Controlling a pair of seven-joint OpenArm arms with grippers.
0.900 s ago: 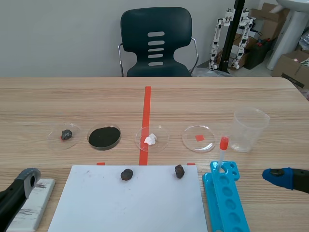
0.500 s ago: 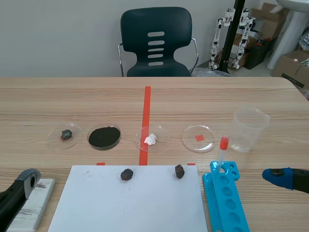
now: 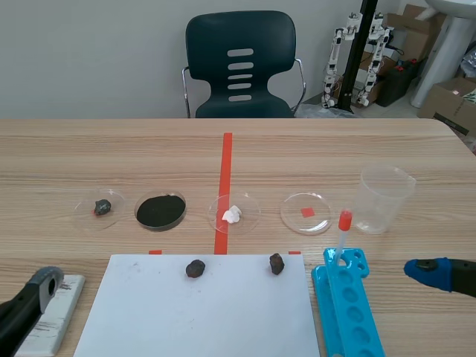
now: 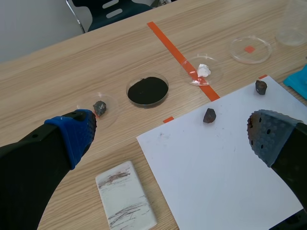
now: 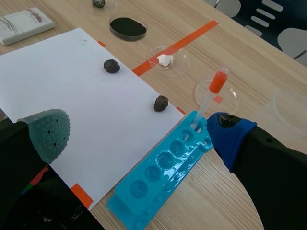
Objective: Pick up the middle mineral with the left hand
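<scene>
- My left claw (image 4: 172, 136) stood wide and held nothing, its dotted pads (image 4: 268, 136) far apart.
- The middle mineral (image 4: 209, 115), a small dark-brown lumpy stone, lay on the large white paper sheet (image 4: 225, 172), close to the sheet's far edge and touching nothing else.
- Taking straight ahead of my claw as twelve, it sat at about two o'clock, beyond my pads and nearer my right-hand finger.
- A grey stone (image 4: 100, 107) in a clear round dish (image 4: 111, 115) lay toward ten o'clock. A second dark-brown stone (image 4: 261, 86) lay farther out past the middle one.
- The lump looked about as wide as long, so I judged no axis worth lining up with.
- My claw hung high and tilted forward over a white rectangular tile (image 4: 125, 201) streaked with grey.
- My right claw (image 5: 136, 132), also wide and empty, sat beyond the blue plastic tube rack (image 5: 163, 177), so my left was nearer.
</scene>
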